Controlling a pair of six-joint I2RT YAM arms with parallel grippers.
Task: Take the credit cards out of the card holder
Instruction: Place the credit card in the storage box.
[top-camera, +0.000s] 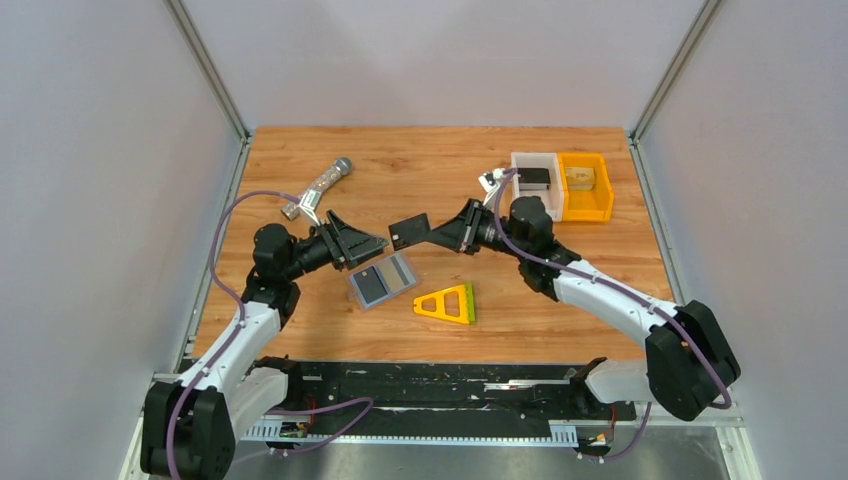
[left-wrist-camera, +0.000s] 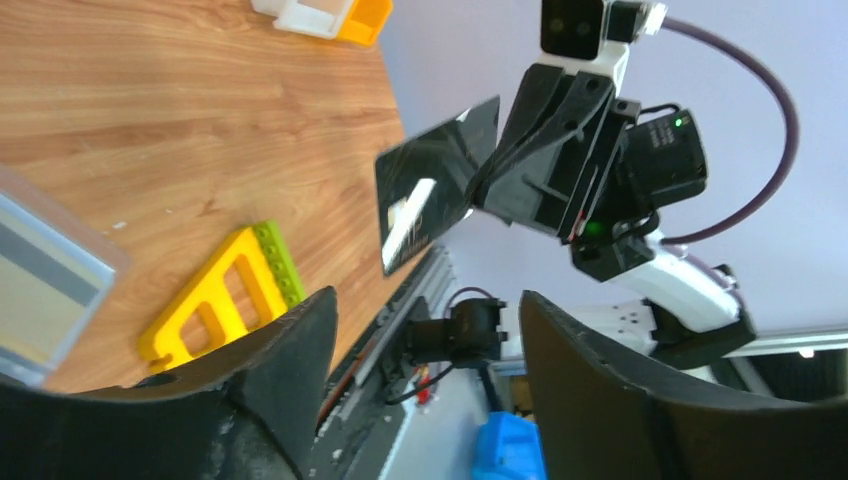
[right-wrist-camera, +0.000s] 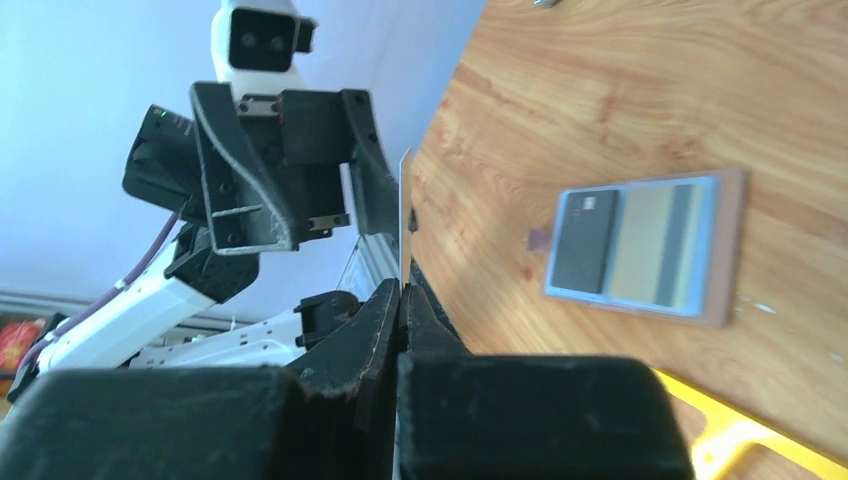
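Right claw (top-camera: 432, 236): clenched on thin dark rectangular credit card (top-camera: 409, 231), held off wooden desk (top-camera: 560, 310).
Left claw (top-camera: 372, 243): released, just beside card's free end.
Grey-blue flat card holder (top-camera: 382, 280): lying on desk, nearer left arm.

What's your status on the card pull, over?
Right fingers shut on a dark card, lifted. Left fingers open, empty. Card holder flat on table, more cards inside. Yellow frame beside it, not blocking.

We see both arms bent inward, wrists raised and facing each other, tips near but apart. Left end effector (top-camera: 372, 244) has its jaws spread wide. Right end effector (top-camera: 437, 236) is pinched tight on a dark credit card (top-camera: 408, 231).
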